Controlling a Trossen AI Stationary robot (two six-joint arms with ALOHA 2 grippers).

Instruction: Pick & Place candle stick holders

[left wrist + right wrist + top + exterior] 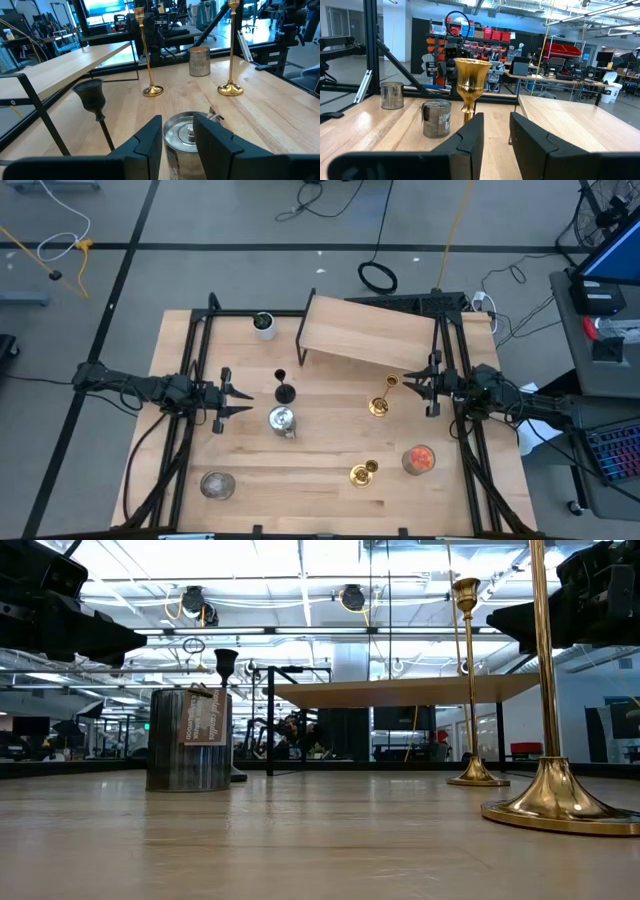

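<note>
Wooden table carries scattered holders. Left gripper, fingers parted and empty, lines up just beside silvery glass cup. Right gripper, likewise parted and empty, faces brass candlestick, likely both pre-grasp.

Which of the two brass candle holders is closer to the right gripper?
The upper brass holder, just left of the right gripper and beside the raised wooden shelf. The other brass holder stands lower, beside the orange-red cup.
</note>
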